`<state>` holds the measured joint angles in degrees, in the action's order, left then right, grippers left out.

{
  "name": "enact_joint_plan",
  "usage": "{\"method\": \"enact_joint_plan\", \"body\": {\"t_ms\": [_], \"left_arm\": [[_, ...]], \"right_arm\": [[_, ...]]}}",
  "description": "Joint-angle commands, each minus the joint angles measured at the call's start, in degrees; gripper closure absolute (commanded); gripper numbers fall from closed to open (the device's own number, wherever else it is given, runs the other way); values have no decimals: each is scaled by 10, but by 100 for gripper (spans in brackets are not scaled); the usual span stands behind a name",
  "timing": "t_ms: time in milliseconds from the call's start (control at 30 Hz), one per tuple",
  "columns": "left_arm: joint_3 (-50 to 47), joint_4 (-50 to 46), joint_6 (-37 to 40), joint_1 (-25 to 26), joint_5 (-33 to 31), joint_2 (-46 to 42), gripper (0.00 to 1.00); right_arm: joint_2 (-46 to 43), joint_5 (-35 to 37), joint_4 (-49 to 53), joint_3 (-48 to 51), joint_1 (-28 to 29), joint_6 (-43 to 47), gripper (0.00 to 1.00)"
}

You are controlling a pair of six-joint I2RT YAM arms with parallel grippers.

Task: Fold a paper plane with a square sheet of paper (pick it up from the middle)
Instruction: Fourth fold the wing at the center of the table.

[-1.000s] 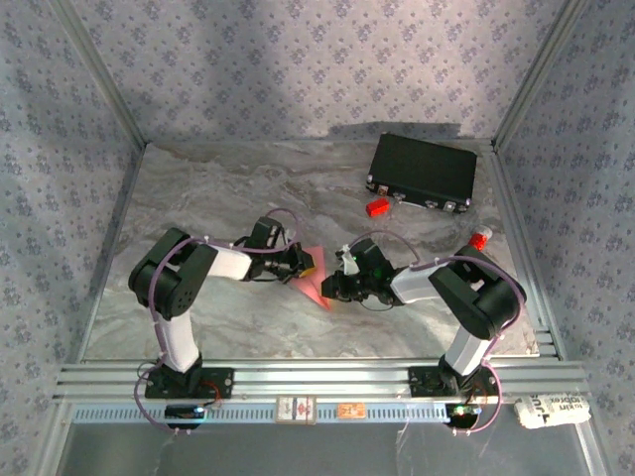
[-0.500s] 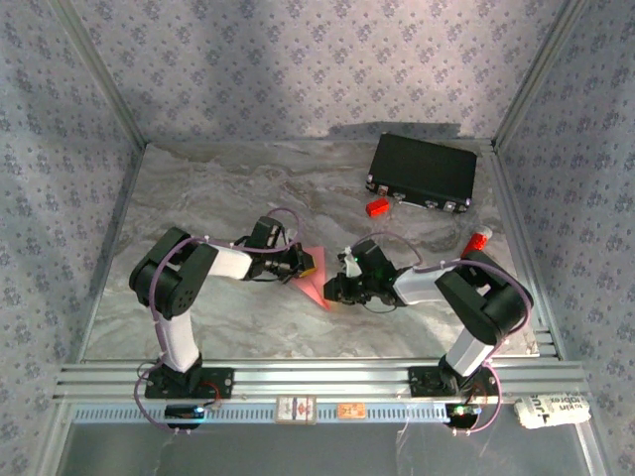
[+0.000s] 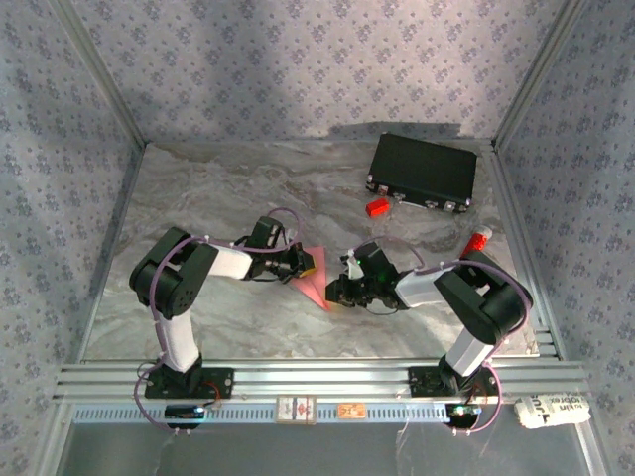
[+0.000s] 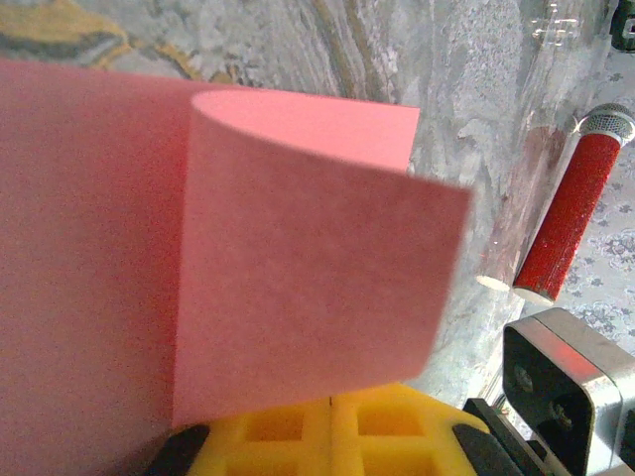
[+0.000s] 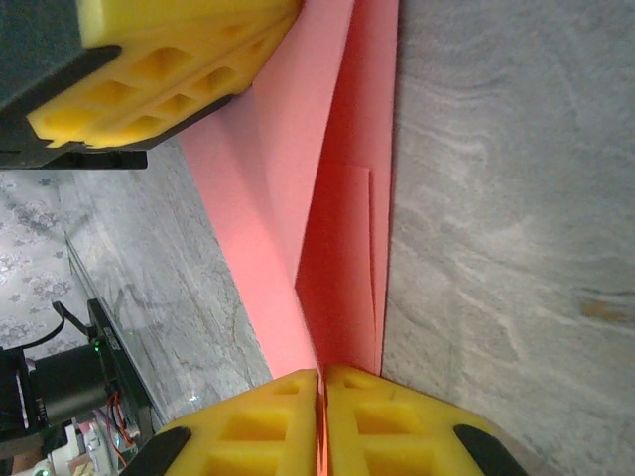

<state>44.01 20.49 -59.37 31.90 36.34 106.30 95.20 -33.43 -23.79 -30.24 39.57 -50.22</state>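
Now paper: flap curled just beyond fingers, bare table beside.
Left gripper: low, clamping paper's edge.
Right gripper: low, pinching paper.

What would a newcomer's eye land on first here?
The salmon-pink paper, partly folded, sits mid-table, pinched between the left hand and the right hand, both shut on it. In the left wrist view one flap of it curls over in a loose loop above the yellow pads. At the far right of the marble table lie a black case and a small red block.
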Motion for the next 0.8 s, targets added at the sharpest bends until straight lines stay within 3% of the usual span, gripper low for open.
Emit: {"method": "enact_joint_plan", "body": {"t_ms": [0,467,767], "left_arm": [[-3,-47,12,3,-11,19,96],[-7,-47,11,3,-16,19,96],[-8,-50,12,3,-19,20,97]], "right_arm": [[7,-22,46,13,9,-9,87],[-6,-21,84,26,16,7,92],[-36,-20,102,31,20,8,88]]}}
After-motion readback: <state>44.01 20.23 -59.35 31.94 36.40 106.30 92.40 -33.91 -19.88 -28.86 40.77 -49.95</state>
